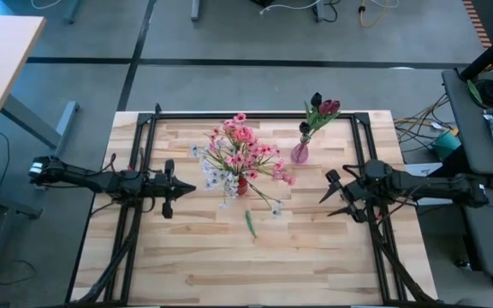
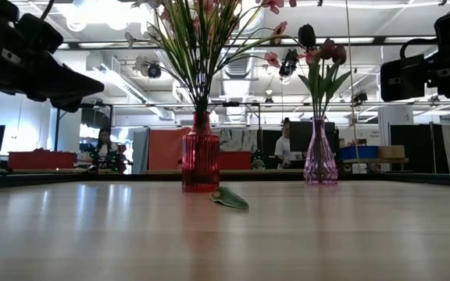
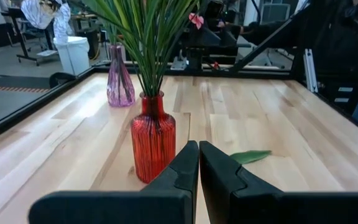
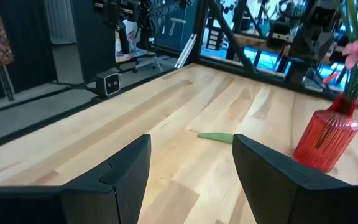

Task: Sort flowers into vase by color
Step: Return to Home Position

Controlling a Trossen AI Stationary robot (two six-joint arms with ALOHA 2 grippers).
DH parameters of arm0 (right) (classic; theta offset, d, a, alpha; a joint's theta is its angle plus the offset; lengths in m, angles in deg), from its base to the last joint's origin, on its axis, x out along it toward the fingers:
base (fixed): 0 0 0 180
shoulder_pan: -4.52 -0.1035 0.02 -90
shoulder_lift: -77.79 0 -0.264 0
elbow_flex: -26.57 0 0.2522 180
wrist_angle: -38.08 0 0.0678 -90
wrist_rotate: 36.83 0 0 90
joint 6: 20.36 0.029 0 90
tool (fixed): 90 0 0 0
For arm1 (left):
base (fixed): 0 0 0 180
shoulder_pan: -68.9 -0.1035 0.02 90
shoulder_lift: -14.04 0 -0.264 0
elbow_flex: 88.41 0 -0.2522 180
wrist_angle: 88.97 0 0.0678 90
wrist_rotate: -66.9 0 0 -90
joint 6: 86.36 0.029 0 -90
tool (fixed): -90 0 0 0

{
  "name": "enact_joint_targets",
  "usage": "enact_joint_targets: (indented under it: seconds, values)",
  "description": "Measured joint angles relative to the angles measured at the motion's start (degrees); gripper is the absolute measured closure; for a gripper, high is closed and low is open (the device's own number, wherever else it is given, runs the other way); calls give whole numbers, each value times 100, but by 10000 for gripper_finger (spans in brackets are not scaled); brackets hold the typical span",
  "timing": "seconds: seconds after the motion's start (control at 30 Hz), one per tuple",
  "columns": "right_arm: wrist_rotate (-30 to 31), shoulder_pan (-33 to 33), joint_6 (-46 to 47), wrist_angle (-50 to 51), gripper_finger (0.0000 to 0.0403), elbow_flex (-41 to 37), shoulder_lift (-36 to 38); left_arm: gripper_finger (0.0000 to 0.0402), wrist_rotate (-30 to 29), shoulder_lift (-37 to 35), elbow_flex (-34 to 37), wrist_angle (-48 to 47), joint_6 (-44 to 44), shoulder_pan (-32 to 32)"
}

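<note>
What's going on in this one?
Nothing is being handled. The pink and white flowers stand in the red vase, the dark tulips in the violet vase. The left hand is shut and empty, the right hand open, each at its own side. A loose leaf lies on the table.

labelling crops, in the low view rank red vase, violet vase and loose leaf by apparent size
red vase, only slightly bigger and nearer the camera, so unsure
violet vase
green leaf, clearly smallest
</note>
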Motion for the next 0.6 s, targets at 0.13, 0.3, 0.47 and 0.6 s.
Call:
enact_joint_targets:
  seconds: [0.13,0.3,0.47,0.6]
  values:
    - [-1,0,166,-11,184,-3,-32,402,2,64,0,1,0,0]
    - [-6,0,-169,-37,184,-3,-8,402,2,133,0,4,0,0]
    - [-8,0,-939,-63,184,-5,-8,402,1,200,0,3,0,0]
    - [-11,0,-1335,-76,184,-5,-11,402,2,245,0,6,0,0]
